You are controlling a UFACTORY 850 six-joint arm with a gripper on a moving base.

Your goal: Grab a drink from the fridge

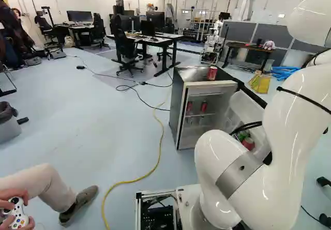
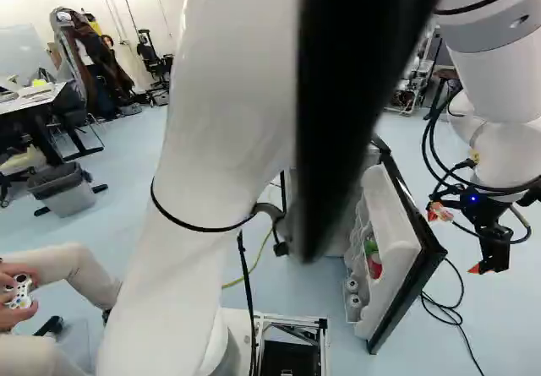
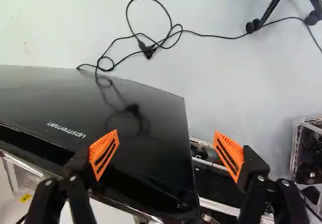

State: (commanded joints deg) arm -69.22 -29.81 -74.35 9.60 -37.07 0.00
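Black-fronted fridge (image 1: 177, 101) is being used w/ its door (image 3: 75, 98) swung wide, prob. for reach-in access; gripper (image 3: 166, 136) is being held by door, fingers (image 3: 104, 151) apart, nothing clamped, prob. for clearance; red drink cans (image 1: 204, 106) are being stored upright on inner shelf, presumably for chilling.

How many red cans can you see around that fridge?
4: one can on top of the fridge, two cans side by side inside it, and one red can in the open door. The arm may hide more.
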